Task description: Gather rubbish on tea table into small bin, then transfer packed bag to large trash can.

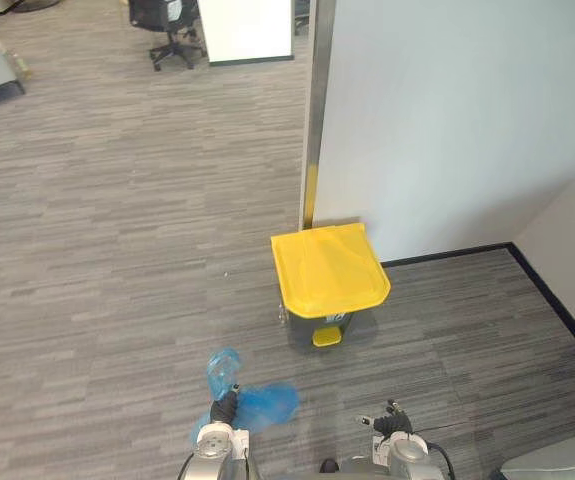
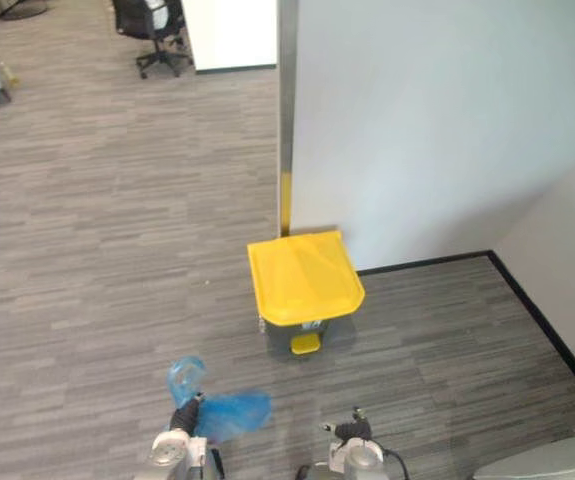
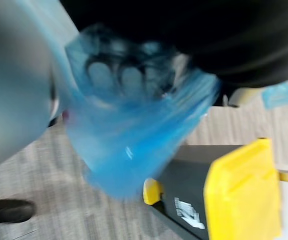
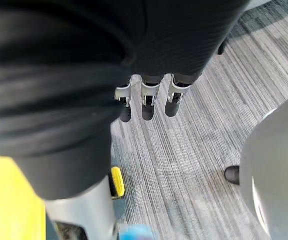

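Left robot hand (image 1: 224, 410) clenched round the blue bag (image 1: 262, 405), held over the floor near the can (image 1: 319, 330), short of it. Yellow lid (image 1: 327, 270) down. Right robot hand (image 1: 392, 422) released, fingers straight, holding nothing.

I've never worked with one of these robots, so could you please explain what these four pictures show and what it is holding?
This is a walking robot with two arms and hands. The two wide pictures come from a pair of cameras on its head, looking down at the grey carpet floor. The two close-ups come from cameras on its wrists. Ahead, by a white wall, stands a dark bin with a shut yellow lid and a yellow pedal. The left hand has its fingers curled round a blue plastic bag, and the left wrist picture shows that bag from close by. The right hand holds nothing, its fingers hanging straight.
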You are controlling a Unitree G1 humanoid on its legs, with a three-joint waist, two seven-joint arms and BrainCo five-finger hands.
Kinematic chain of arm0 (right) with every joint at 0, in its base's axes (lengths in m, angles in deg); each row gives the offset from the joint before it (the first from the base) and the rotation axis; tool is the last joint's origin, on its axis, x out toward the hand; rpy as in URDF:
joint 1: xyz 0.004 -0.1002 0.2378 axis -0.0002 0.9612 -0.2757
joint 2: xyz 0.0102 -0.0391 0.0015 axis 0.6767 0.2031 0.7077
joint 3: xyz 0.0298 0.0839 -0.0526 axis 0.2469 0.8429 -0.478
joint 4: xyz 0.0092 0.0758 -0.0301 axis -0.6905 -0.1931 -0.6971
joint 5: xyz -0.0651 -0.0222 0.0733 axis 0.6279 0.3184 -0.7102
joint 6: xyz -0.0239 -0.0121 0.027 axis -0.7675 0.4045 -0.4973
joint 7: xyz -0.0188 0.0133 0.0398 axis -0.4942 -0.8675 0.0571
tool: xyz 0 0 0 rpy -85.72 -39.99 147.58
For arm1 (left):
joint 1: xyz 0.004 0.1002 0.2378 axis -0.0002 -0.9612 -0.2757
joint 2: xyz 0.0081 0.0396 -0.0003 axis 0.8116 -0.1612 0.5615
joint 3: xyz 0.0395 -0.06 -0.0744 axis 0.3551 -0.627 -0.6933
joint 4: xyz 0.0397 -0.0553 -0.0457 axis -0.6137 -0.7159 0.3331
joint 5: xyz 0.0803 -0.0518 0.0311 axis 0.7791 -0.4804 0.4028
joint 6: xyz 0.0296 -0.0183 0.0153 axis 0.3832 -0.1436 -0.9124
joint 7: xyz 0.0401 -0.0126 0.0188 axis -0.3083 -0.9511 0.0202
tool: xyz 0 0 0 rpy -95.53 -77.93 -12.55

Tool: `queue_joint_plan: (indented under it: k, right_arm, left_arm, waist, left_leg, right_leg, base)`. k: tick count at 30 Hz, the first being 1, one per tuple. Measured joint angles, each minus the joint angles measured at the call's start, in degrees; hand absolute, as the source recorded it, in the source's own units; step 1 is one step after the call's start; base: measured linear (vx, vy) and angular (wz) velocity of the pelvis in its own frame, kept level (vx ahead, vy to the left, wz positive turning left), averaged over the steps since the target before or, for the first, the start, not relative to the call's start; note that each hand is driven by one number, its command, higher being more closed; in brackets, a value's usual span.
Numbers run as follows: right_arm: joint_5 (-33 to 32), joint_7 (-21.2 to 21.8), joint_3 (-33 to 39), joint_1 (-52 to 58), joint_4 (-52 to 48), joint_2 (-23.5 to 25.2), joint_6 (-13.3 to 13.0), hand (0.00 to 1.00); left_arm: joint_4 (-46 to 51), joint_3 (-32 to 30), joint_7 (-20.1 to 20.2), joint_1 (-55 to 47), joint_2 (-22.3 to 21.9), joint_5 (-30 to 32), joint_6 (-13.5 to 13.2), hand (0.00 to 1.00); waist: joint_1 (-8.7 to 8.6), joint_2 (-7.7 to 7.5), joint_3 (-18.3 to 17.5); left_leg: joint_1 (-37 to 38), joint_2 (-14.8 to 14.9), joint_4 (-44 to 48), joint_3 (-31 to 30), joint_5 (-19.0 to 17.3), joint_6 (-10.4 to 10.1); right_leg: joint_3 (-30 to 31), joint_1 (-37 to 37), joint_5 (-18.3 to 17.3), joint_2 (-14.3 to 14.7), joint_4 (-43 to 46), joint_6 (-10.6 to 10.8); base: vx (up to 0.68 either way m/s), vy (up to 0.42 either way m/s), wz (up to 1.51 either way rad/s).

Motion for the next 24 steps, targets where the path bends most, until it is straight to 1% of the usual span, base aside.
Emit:
queue_joint_plan:
  k: [1, 2, 3, 5, 6, 7, 8, 9, 10, 11, 12, 13, 14, 15, 16, 17, 18, 19, 20, 21, 23, 24]
  right_arm:
    - [0.02, -0.07, 0.63, -0.16, 0.15, 0.08, 0.20, 0.00]
    - [0.06, -0.01, 0.60, -0.10, 0.23, 0.29, 0.27, 0.00]
    - [0.10, 0.06, 0.75, 0.10, 1.21, 0.81, 0.38, 0.00]
    - [0.20, 0.26, 0.64, -0.39, 1.67, 0.99, 0.38, 0.00]
    - [0.25, 0.26, 0.69, -0.51, 1.85, 0.83, 0.36, 0.00]
    - [0.28, 0.26, 0.84, -0.65, 2.33, 0.46, 0.36, 0.00]
    - [0.30, 0.25, 0.84, -0.94, 2.99, 0.21, 0.34, 0.00]
    - [0.30, 0.32, 0.70, -1.46, 2.92, -0.09, 0.43, 0.00]
    - [0.25, 0.28, 0.54, -1.50, 2.98, -0.05, 0.28, 0.00]
    - [0.28, 0.27, 0.57, -1.35, 3.00, -0.12, 0.27, 0.00]
    - [0.31, 0.28, 0.52, -1.69, 2.78, -0.37, 0.02, 0.00]
    - [0.31, 0.29, 0.43, -1.54, 2.72, -0.27, -0.06, 0.00]
    - [0.34, 0.28, 0.36, -1.39, 2.72, -0.12, -0.11, 0.00]
    - [0.35, 0.28, 0.37, -1.44, 2.67, -0.12, -0.12, 0.00]
    - [0.35, 0.26, 0.43, -1.47, 2.72, -0.23, -0.10, 0.00]
    - [0.43, 0.23, 0.44, -1.59, 2.74, -0.25, -0.06, 0.00]
    - [0.66, 0.32, 0.46, -1.44, 2.98, -0.32, 0.01, 0.00]
    - [1.00, 0.26, 0.52, -1.36, 3.31, -0.55, 0.08, 0.00]
    - [2.16, 0.16, 0.66, -1.48, 3.28, -1.69, 0.26, 0.00]
    - [2.42, 0.20, 0.82, -1.62, 3.26, -1.95, 0.46, 0.00]
    - [2.42, 0.24, 1.78, -1.56, 3.27, -1.85, 0.53, 0.00]
    - [2.39, 0.25, 2.06, -1.26, 3.27, -1.79, 0.50, 0.00]
  left_arm:
    - [-0.66, 0.22, 0.05, 0.33, 0.15, 0.01, 0.03, 1.00]
    - [-0.90, 0.54, 0.04, 1.11, 1.03, 0.01, 0.04, 1.00]
    - [-1.01, 0.53, 0.04, 1.31, 2.07, 0.00, -0.25, 1.00]
    - [-1.84, 0.55, 0.06, 1.27, 3.39, 0.01, -0.48, 1.00]
    - [-2.13, 0.61, 0.05, 1.04, 4.01, 0.01, -0.54, 1.00]
    - [-2.86, 0.63, 0.06, 1.18, 4.06, 0.03, -0.60, 1.00]
    - [-3.35, 0.64, 0.05, 1.06, 3.95, 0.03, -0.58, 1.00]
    - [-4.54, 1.08, 0.04, 0.90, 3.91, 0.03, -0.54, 1.00]
    - [-5.45, 1.71, 0.07, 0.91, 3.89, 0.06, -0.49, 1.00]
    - [-5.64, 2.19, 0.04, 0.88, 3.81, 0.05, -0.44, 1.00]
    - [-5.86, 2.77, 0.04, 0.80, 3.85, 0.05, -0.36, 1.00]
    - [-6.06, 2.70, 0.03, 0.86, 3.74, 0.05, -0.23, 1.00]
    - [-6.20, 2.59, -0.10, 0.97, 3.97, 0.04, 0.09, 1.00]
    - [-6.21, 2.61, -0.08, 0.99, 4.20, 0.04, 0.16, 1.00]
    - [-6.20, 2.61, -0.09, 0.98, 4.40, 0.04, 0.16, 1.00]
    - [-6.20, 2.61, -0.11, 0.95, 4.50, 0.04, 0.18, 1.00]
    - [-6.42, 2.57, -0.12, 1.12, 4.76, 0.05, 0.21, 1.00]
    - [-6.42, 2.61, -0.15, 1.15, 4.52, 0.04, 0.28, 1.00]
    - [-6.11, 2.50, -0.09, 1.04, 3.90, 0.05, 0.06, 1.00]
    - [-6.13, 2.39, -0.11, 1.29, 3.58, 0.05, 0.02, 1.00]
    - [-6.16, 2.04, -0.13, 1.32, 3.45, 0.05, 0.02, 1.00]
    - [-6.25, 2.04, -0.12, 1.61, 3.44, 0.05, 0.05, 1.00]
  waist:
    - [-0.05, -0.80, -0.23]
    - [-0.20, -2.05, -0.46]
    - [0.04, -2.92, -0.98]
    - [0.06, -3.99, -1.66]
    - [0.10, -4.05, -1.47]
    - [0.08, -3.68, -1.12]
    - [0.10, -3.30, -0.92]
    - [0.09, -3.02, -0.74]
    - [-0.12, -3.30, -0.55]
    - [-0.60, -3.66, -0.19]
    - [-1.15, -3.81, 0.50]
    - [-1.28, -4.46, 0.45]
    - [-1.31, -4.67, 0.43]
    - [-1.36, -4.71, 0.46]
    - [-1.41, -4.68, 0.47]
    - [-1.39, -4.94, 0.42]
    - [-1.48, -5.75, 0.54]
    - [-1.62, -4.91, 0.68]
    - [-1.25, -3.07, 0.44]
    - [-1.25, -2.51, 0.69]
    - [-1.22, -2.32, 0.71]
    - [-1.45, -2.31, 0.76]
  left_leg:
    - [1.72, -1.30, -1.87, -0.34, -1.46, -0.82]
    - [2.62, -3.13, -4.18, 0.16, -1.39, -0.77]
    - [3.66, -5.01, -6.56, 0.97, -1.39, -0.76]
    - [4.48, -6.56, -8.04, 1.39, -1.40, -0.72]
    - [5.77, -7.38, -9.71, 2.43, -1.61, -0.49]
    - [6.98, -8.13, -10.88, 2.79, -2.11, 0.07]
    - [7.63, -8.18, -11.75, 3.45, -2.44, 0.23]
    - [8.82, -8.48, -12.96, 4.11, -2.63, 0.43]
    - [10.13, -9.10, -14.01, 4.14, -2.83, 0.76]
    - [11.20, -9.44, -14.55, 3.88, -3.21, 1.14]
    - [12.38, -9.68, -14.65, 3.44, -3.98, 0.78]
    - [13.13, -9.57, -14.66, 3.04, -4.45, 0.86]
    - [13.38, -9.39, -14.67, 2.83, -4.67, 0.76]
    - [13.49, -9.11, -14.66, 2.40, -4.88, 0.41]
    - [13.62, -8.81, -14.63, 1.85, -5.08, 0.08]
    - [13.64, -8.90, -14.29, 1.42, -5.32, -0.34]
    - [13.94, -9.17, -13.23, 0.38, -6.15, -1.55]
    - [13.97, -8.85, -12.79, -0.25, -6.45, -1.99]
    - [13.93, -8.01, -13.32, -1.24, -6.11, -2.80]
    - [14.65, -7.94, -13.96, -1.91, -5.93, -3.10]
    - [16.34, -7.48, -15.63, -2.67, -5.79, -3.34]
    - [16.88, -7.13, -15.97, -3.82, -5.79, -3.36]
  right_leg:
    - [1.36, -0.36, -0.84, -0.85, 0.10, 1.35]
    - [2.11, -0.72, -0.53, -2.22, -0.34, 1.87]
    - [3.26, -0.60, -0.06, -3.55, -2.09, 2.69]
    - [4.98, -0.37, 0.40, -4.54, -3.33, 3.45]
    - [5.76, -0.96, 0.44, -5.31, -1.94, 3.55]
    - [6.70, -2.25, 0.31, -5.55, 0.83, 3.85]
    - [7.64, -4.01, 0.22, -5.69, 5.00, 4.18]
    - [8.33, -8.18, 0.61, -6.19, 13.43, 4.95]
    - [8.26, -11.19, 1.65, -7.12, 19.95, 6.71]
    - [7.53, -13.41, 2.80, -8.05, 25.05, 7.74]
    - [5.60, -15.83, 2.78, -9.26, 30.43, 6.05]
    - [3.58, -16.39, 0.42, -9.59, 29.49, 4.69]
    - [2.26, -17.01, -0.81, -9.38, 28.03, 3.88]
    - [0.85, -17.81, -1.55, -8.74, 25.31, 3.62]
    - [0.17, -18.56, -1.21, -7.41, 20.25, 3.31]
    - [0.08, -18.52, 0.50, -6.64, 14.44, 2.77]
    - [0.32, -17.52, 4.90, -5.97, 9.34, -0.93]
    - [-0.53, -16.49, 4.91, -5.64, 8.62, -0.68]
    - [-1.44, -15.89, 4.74, -4.65, 8.56, -0.67]
    - [-1.64, -15.87, 3.73, -4.40, 9.83, -0.75]
    - [-2.08, -15.43, 2.43, -3.96, 11.43, -0.85]
    - [-2.93, -13.98, 1.75, -3.76, 11.09, -0.93]
  base:
    - [0.18, 0.200, -0.10]
    - [0.16, 0.210, -0.09]
    - [0.15, 0.190, -0.15]
    - [0.14, 0.144, -0.26]
    - [0.11, 0.117, -0.37]
    - [0.06, 0.093, -0.43]
    - [0.01, 0.073, -0.44]
    - [0.00, 0.054, -0.32]
    - [0.01, 0.043, -0.18]
    - [0.04, 0.039, 0.07]
    - [0.06, 0.010, 0.16]
    - [0.10, -0.016, 0.19]
    - [0.09, -0.043, 0.14]
    - [0.12, -0.082, 0.20]
    - [0.16, -0.117, 0.28]
    - [0.24, -0.172, 0.37]
    - [0.24, -0.152, 0.30]
    - [0.28, -0.125, 0.20]
    - [0.28, -0.093, 0.14]
    - [0.28, -0.093, 0.12]
    - [0.23, -0.098, 0.09]
    - [0.22, -0.099, 0.19]
